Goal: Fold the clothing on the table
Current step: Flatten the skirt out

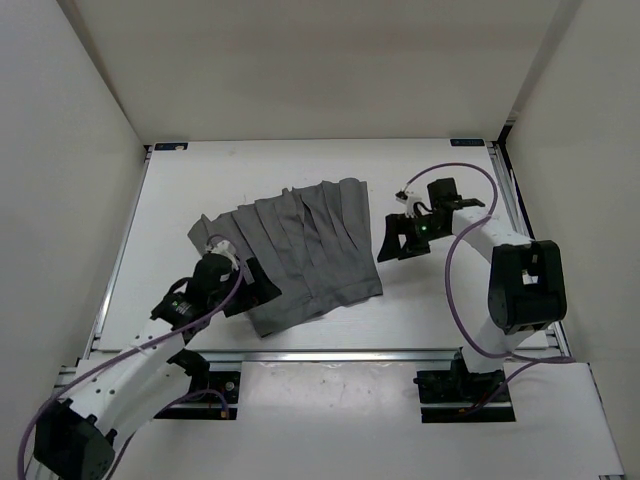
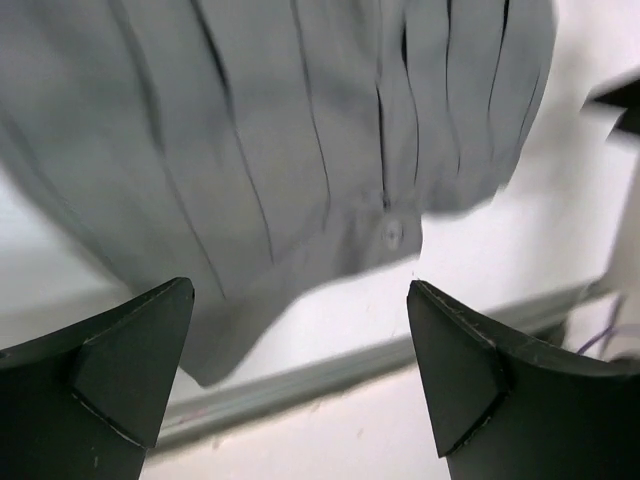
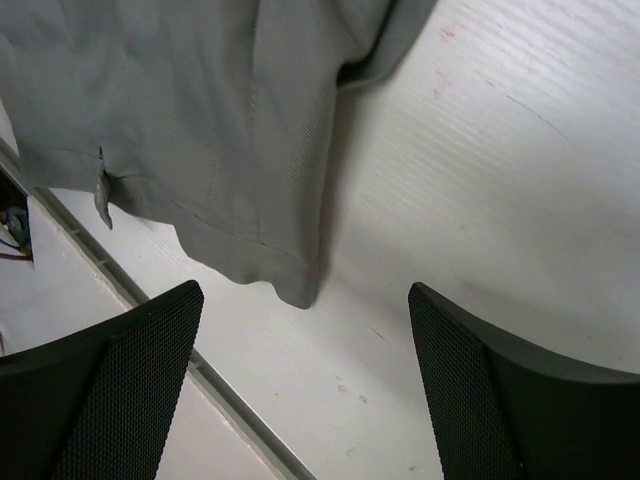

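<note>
Grey pleated skirt (image 1: 300,250) lies mid-frame on white counter (image 1: 450,310), pleats fanning toward upper edge. Left hand (image 1: 250,287) at skirt's lower-left corner, fingers apart, holding nothing. Right hand (image 1: 400,238) just right of cloth, fingers likewise apart, empty. Button (image 2: 393,234) shows near cloth's edge in left wrist view. Fold likely goes best if both hands pinch matching corners through all layers, lift level, then lay edge over without dragging pleats askew.
</note>
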{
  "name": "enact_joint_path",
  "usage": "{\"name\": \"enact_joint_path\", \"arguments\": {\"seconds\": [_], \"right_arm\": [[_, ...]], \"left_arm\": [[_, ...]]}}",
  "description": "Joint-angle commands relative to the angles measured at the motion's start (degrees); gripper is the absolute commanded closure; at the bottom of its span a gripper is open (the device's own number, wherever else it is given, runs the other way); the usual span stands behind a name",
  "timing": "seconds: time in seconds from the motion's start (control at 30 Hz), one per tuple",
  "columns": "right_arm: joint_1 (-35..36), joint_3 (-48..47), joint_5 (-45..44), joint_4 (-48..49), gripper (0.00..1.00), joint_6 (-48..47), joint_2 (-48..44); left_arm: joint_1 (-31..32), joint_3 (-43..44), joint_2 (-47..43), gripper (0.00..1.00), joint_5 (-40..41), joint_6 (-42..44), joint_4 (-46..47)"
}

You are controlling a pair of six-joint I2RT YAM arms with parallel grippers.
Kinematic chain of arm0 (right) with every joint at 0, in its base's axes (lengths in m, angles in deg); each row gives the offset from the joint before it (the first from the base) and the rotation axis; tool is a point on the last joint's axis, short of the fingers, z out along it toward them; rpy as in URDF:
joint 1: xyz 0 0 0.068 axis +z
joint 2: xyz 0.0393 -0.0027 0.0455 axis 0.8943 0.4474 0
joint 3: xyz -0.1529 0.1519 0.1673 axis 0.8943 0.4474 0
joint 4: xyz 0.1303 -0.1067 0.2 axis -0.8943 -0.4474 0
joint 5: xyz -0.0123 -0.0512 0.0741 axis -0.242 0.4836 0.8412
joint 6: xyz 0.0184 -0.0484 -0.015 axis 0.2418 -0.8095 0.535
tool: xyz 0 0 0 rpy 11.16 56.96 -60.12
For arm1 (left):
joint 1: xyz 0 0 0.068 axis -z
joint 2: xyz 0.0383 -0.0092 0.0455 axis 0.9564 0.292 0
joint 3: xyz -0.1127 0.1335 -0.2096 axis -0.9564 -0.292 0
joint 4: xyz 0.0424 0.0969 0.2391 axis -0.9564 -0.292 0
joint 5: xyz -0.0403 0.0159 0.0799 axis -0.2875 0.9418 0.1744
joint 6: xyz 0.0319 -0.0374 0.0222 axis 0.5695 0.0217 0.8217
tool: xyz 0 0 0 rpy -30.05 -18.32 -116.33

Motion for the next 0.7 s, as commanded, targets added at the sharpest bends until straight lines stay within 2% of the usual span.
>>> {"name": "enact_joint_path", "arguments": {"seconds": [0.0, 0.1, 0.13, 0.23, 0.33, 0.43, 0.5, 0.67], "right_arm": [[2.3, -2.3, -0.1, -3.1, 0.12, -1.5, -0.6], [4.3, -1.3, -1.1, -3.5, 0.11, -1.7, -1.9], [4.5, -0.8, -1.8, -3.5, 0.12, -1.7, -1.9], [5.4, 0.6, -2.0, -3.0, 0.11, -1.7, -2.1], [4.8, 2.4, -2.2, -1.4, 0.12, -0.5, -2.1], [3.4, 2.9, -2.1, -0.9, 0.12, -0.5, -1.9], [3.1, 3.2, -2.6, -0.9, 0.12, -0.9, -1.8], [2.6, 3.7, -2.9, -1.0, 0.12, -0.9, -2.3]], "left_arm": [[6.2, 5.6, 2.6, 0.01, 8.6, 3.3, -4.0], [0.7, 5.8, 6.7, 0.01, -0.2, 6.5, -3.5], [-1.3, 6.0, 8.3, 0.02, -0.9, 6.9, -4.7], [-1.7, 5.8, 7.6, 0.02, 0.1, 6.7, -5.1], [-4.2, 4.1, 7.0, 0.01, -3.5, 8.3, -4.8], [-1.6, 5.0, 8.1, 0.01, -0.5, 11.4, -5.6], [-0.1, 6.2, 8.9, 0.01, -1.4, 12.4, -5.7], [7.6, 8.8, 13.4, 0.01, 2.6, 6.4, -4.6]]}}
